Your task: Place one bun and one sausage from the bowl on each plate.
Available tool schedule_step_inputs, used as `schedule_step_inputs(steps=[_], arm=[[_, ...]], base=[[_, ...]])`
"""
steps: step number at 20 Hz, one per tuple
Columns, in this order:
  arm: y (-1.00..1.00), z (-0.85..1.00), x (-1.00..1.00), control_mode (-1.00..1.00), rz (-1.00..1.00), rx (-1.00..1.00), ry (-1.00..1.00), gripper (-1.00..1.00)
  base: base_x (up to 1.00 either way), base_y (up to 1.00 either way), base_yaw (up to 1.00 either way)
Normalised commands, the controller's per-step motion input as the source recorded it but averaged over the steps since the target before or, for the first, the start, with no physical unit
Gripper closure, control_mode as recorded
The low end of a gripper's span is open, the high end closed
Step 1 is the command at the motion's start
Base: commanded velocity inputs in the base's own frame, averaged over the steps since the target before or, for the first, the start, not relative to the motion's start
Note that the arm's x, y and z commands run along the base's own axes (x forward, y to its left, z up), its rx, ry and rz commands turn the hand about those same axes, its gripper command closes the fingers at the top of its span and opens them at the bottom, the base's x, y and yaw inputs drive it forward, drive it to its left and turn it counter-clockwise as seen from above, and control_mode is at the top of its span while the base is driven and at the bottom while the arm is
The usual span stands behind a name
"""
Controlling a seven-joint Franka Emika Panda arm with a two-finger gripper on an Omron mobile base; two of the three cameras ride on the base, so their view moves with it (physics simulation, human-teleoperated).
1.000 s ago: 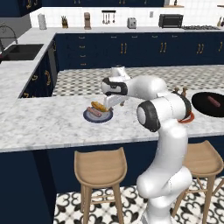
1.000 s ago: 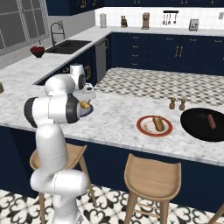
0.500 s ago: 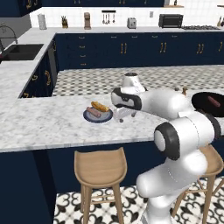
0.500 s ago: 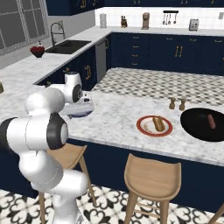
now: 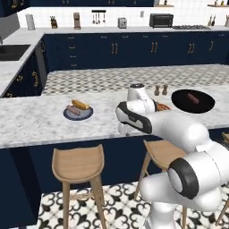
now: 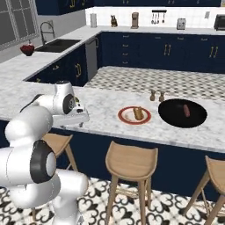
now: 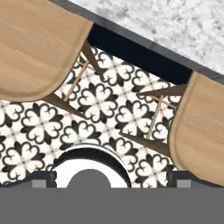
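On the grey marbled surface (image 5: 36,123), I read the dark blue-grey plate (image 5: 78,112) as served with bun and sausage. My pincer (image 5: 126,131) hangs spread and empty off the edge. The red-rimmed white plate (image 6: 134,115) carries one item; the wide black bowl (image 6: 182,113) holds a sausage.

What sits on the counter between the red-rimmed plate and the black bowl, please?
In the right base view, two small brown shakers stand behind the gap between the red-rimmed plate and the black bowl; the marble directly between them is bare.
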Motion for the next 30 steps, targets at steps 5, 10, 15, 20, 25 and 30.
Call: schedule_step_inputs(steps=[5,10,15,20,25,30], arm=[[0.0,0.0,0.0,1.0,0.0,0.0,0.0,-1.0],[0.0,0.0,0.0,1.0,0.0,0.0,0.0,-1.0],[0.0,0.0,0.0,1.0,0.0,0.0,0.0,-1.0],[0.0,0.0,0.0,1.0,0.0,0.0,0.0,-1.0],[0.16,0.25,0.59,-1.0,-0.12,0.01,-0.04,-1.0],[0.0,0.68,1.0,-1.0,-0.37,0.13,-0.11,-1.0]], base=[[-0.1,-1.0,-0.18],[-0.01,-1.0,-0.11],[0.28,-1.0,-0.07],[1.0,-0.28,-0.01],[0.4,0.1,-0.03],[0.0,0.0,0.0]])
